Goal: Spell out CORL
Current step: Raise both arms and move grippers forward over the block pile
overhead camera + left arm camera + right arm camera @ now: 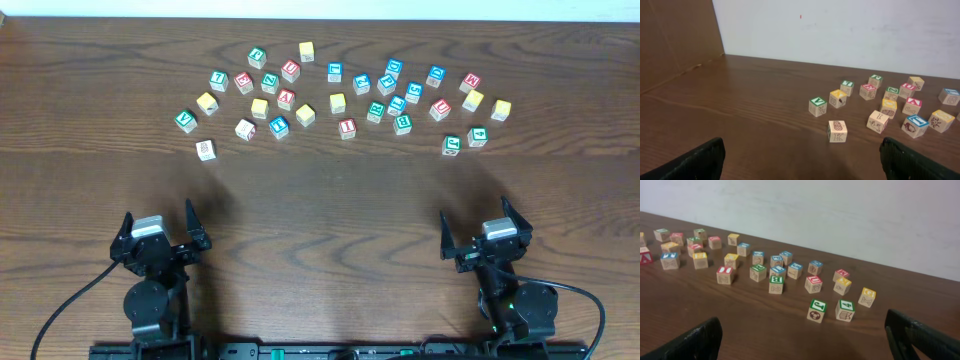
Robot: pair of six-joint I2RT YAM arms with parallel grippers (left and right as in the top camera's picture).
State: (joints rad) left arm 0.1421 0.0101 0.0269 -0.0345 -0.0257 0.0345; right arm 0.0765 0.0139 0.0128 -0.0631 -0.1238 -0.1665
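Step in hand: none begun; no letters are set in a row. Left gripper and right gripper hover at the near edge of the table, jaws wide, holding nothing. The blocks lie scattered across the far half, well apart from both. Next move, by judgement: find the C; most faces are too small to read; reach forward and close on that block alone.

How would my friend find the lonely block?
Find the spread of letter blocks on the far half of the table. Go to its left end. The lonely block sits apart on the robot's side, with a pale top instead of a coloured one.
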